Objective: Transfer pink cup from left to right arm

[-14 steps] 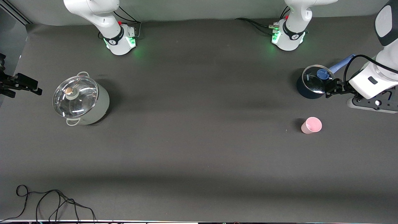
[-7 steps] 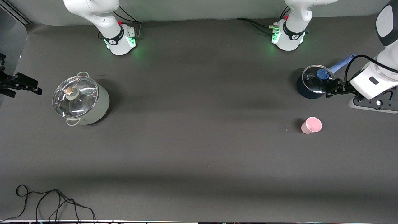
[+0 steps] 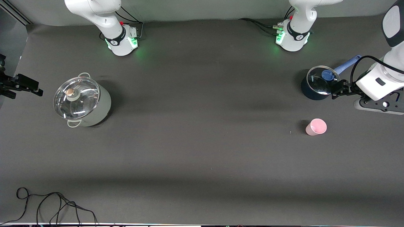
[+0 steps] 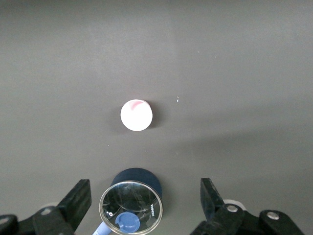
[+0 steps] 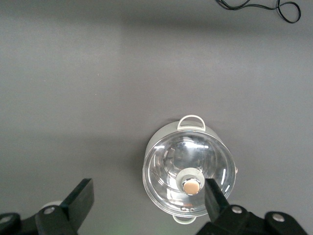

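The pink cup stands upright on the dark table toward the left arm's end, nearer to the front camera than the dark blue saucepan. In the left wrist view the cup shows from above, apart from the fingers. My left gripper hangs open and empty in the air beside the saucepan, and its fingers stand wide apart. My right gripper is open and empty in the air at the right arm's end of the table, beside the steel pot.
The saucepan has a glass lid and a light blue handle. The steel pot has a glass lid and two loop handles. A black cable lies at the table's front edge, toward the right arm's end.
My left arm's wrist has shifted very slightly. The cup, both pots and the right arm have not moved.
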### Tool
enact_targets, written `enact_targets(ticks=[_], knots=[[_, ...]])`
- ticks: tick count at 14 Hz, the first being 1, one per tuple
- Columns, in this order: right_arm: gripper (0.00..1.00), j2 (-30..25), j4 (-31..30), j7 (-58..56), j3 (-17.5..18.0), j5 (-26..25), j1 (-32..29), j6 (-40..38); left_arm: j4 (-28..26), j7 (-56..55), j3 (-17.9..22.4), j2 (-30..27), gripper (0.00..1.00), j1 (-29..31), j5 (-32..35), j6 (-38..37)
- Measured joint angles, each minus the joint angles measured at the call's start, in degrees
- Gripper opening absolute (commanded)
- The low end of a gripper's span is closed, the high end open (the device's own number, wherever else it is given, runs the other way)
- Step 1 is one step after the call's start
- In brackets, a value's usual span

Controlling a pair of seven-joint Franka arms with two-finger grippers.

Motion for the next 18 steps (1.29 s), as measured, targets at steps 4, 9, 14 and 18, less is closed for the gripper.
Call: enact_targets(ticks=[4,9,14,18], knots=[[1.0,-0.1,0.0,0.0,0.0,0.0,0.0,0.0,0.0,0.0,0.2,0.0,0.99,0.1,0.0,-0.4],[1.0,-0.3,0.7,0.0,0.0,0.0,0.0,0.0,-0.1,0.3,0.2,0.0,0.99,0.1,0.0,-2.5],[1.0,-0.6,0.8,0.0,0.1,0.0,0.1,0.0,0.0,12.5,0.8,0.0,0.98,0.4,0.1,-3.3],[1.0,-0.6,0.8,0.0,0.5,-0.9,1.0,-0.1,0.5,33.4,1.6,0.1,0.98,5.3,0.0,-3.2]])
